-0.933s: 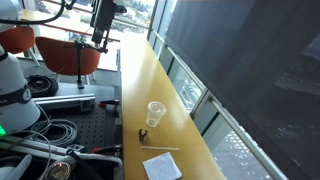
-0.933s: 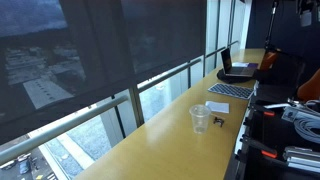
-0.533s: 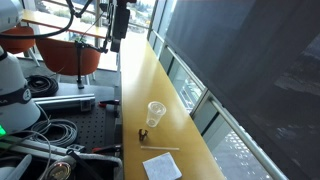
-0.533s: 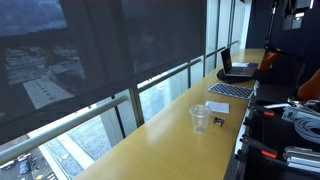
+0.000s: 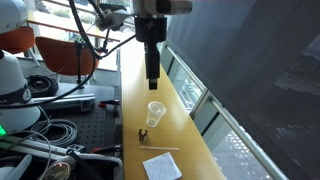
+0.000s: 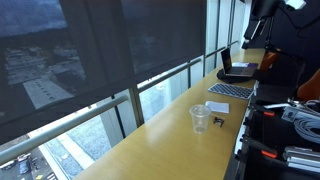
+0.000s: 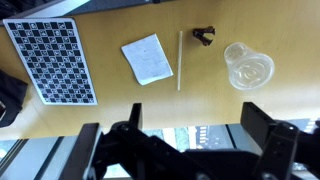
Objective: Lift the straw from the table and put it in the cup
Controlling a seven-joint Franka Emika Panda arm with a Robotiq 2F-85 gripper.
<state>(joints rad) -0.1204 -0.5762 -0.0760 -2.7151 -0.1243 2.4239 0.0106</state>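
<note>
The fingers (image 7: 272, 140) of the gripper (image 7: 185, 150) are spread wide with nothing between them, one at each bottom corner of the wrist view. The gripper hangs high over the table (image 5: 138, 100) and touches nothing. In that wrist view the straw (image 7: 180, 60) lies flat on the wood almost on the midline between the two fingers. Its long axis runs up and down the picture, square to the line that joins them, so the jaws look already turned to close across its thin width. The napkin (image 7: 148, 58) is just left of it and the cup (image 7: 248, 68) stands upright to its right, with a small dark lump (image 7: 204, 36) near its upper end. In an exterior view the gripper (image 5: 152, 72) sits on the far side of the cup (image 5: 155, 114), while the straw (image 5: 160, 149) lies nearer, crosswise between the cup and the napkin (image 5: 162, 166). The move therefore seems to call for a long descent and a shift toward the near end.
</note>
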